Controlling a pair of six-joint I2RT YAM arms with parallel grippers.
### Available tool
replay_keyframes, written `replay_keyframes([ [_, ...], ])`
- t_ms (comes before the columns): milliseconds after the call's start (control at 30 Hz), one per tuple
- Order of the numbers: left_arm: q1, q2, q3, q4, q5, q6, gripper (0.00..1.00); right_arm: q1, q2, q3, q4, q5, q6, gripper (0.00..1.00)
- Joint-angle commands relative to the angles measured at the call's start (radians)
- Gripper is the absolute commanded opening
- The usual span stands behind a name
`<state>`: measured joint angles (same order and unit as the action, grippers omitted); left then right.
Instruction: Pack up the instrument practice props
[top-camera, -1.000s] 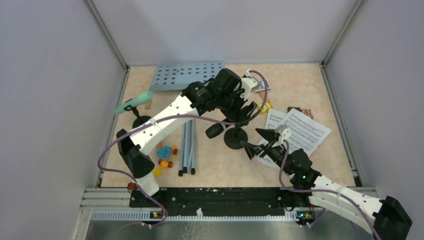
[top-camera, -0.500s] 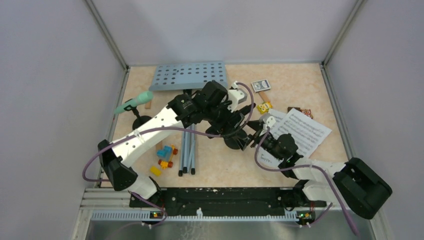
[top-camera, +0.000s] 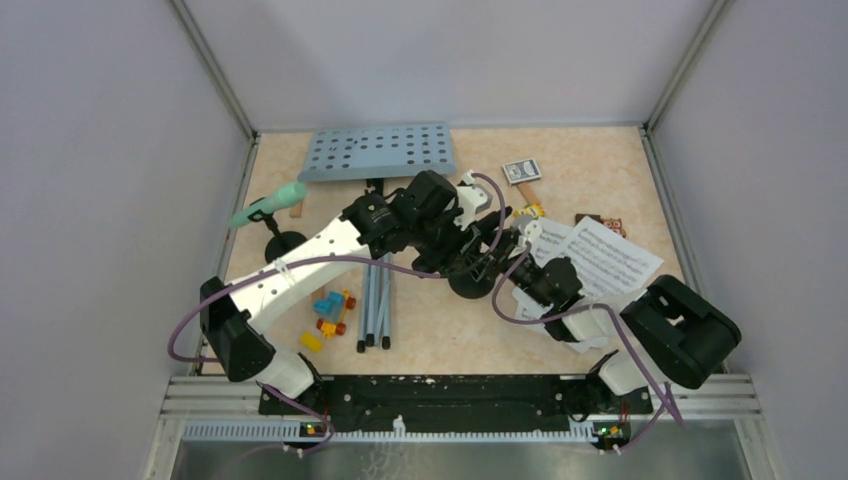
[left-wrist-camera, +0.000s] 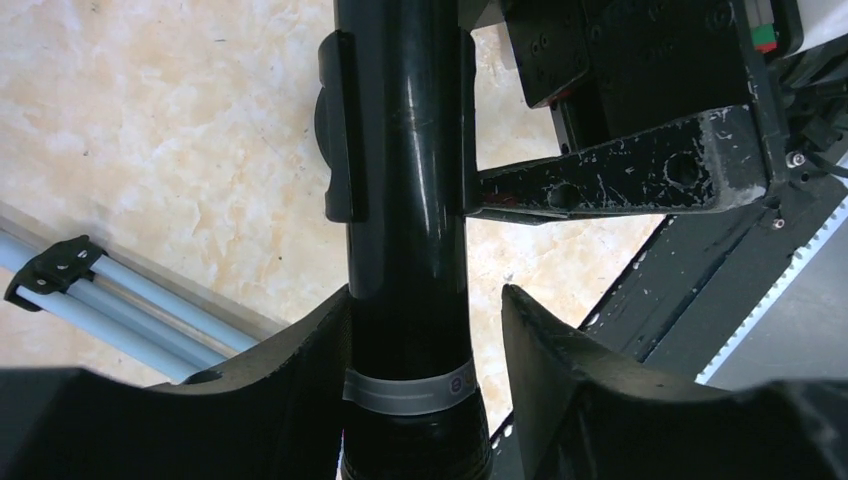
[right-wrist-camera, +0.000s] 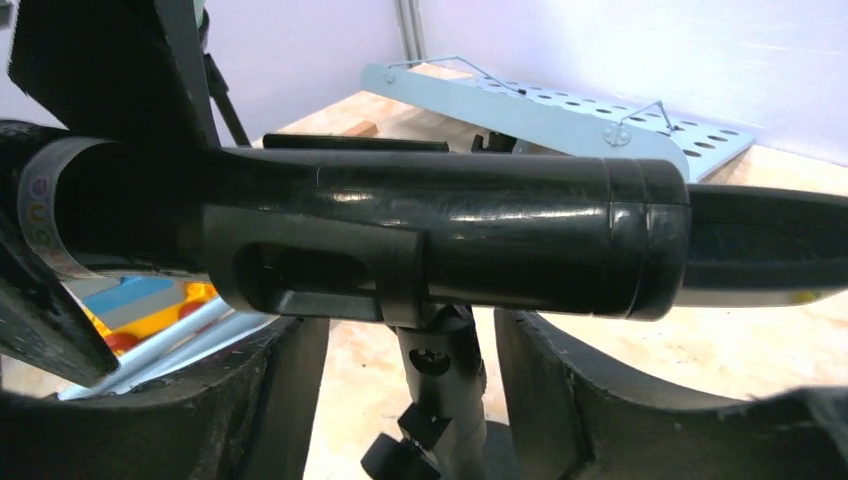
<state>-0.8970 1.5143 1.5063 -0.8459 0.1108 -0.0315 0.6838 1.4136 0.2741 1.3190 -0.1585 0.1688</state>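
The black microphone (left-wrist-camera: 405, 200) lies in the clip of a black round-based holder (top-camera: 468, 286). My left gripper (top-camera: 478, 252) straddles it; the left finger touches it and a gap shows at the right finger (left-wrist-camera: 560, 350), so the jaws are open. My right gripper (right-wrist-camera: 405, 325) is open around the holder's stem (right-wrist-camera: 440, 390), with gaps on both sides, under the microphone (right-wrist-camera: 450, 240). The mint-green microphone (top-camera: 265, 207) sits on the second holder (top-camera: 283, 243) at the left. The pale-blue music desk (top-camera: 378, 152) lies at the back, its silver pole (top-camera: 375, 295) in the middle. Sheet-music pages (top-camera: 605, 258) lie at the right.
Colourful toy bricks (top-camera: 328, 310) lie left of the pole. A small card (top-camera: 520, 169), a yellow toy (top-camera: 528, 212) and brown pieces (top-camera: 600, 222) lie towards the back right. Grey walls enclose the table on three sides.
My right arm has swung in from the near right and its open gripper now straddles the holder's stem. My left gripper has come nearer over the holder with the black microphone.
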Motion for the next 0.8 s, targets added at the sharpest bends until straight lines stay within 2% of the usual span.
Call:
replay_keyframes([
  [0,0.0,0.008,-0.009,0.053,-0.015,0.002,0.57,-0.011,0.034,0.044,0.144,-0.001,0.011,0.57],
  [133,0.0,0.016,-0.009,0.052,-0.019,0.001,0.44,-0.012,0.045,0.044,0.154,-0.006,0.01,0.46],
  [267,0.001,0.023,-0.012,0.049,-0.031,-0.001,0.37,-0.013,0.049,0.046,0.155,-0.012,0.006,0.16],
  [367,0.001,0.033,-0.017,0.043,-0.043,-0.003,0.21,-0.013,0.049,0.043,0.155,-0.016,-0.001,0.0],
  [500,0.001,0.042,-0.017,0.018,-0.062,-0.009,0.0,-0.013,0.035,0.04,0.136,-0.018,-0.02,0.0],
  [633,0.0,0.034,-0.024,-0.028,-0.066,-0.017,0.0,-0.014,-0.003,0.04,0.084,0.022,-0.043,0.0],
  [767,0.001,-0.014,-0.067,-0.037,-0.066,-0.052,0.0,-0.014,-0.046,0.071,-0.052,0.127,-0.078,0.0],
])
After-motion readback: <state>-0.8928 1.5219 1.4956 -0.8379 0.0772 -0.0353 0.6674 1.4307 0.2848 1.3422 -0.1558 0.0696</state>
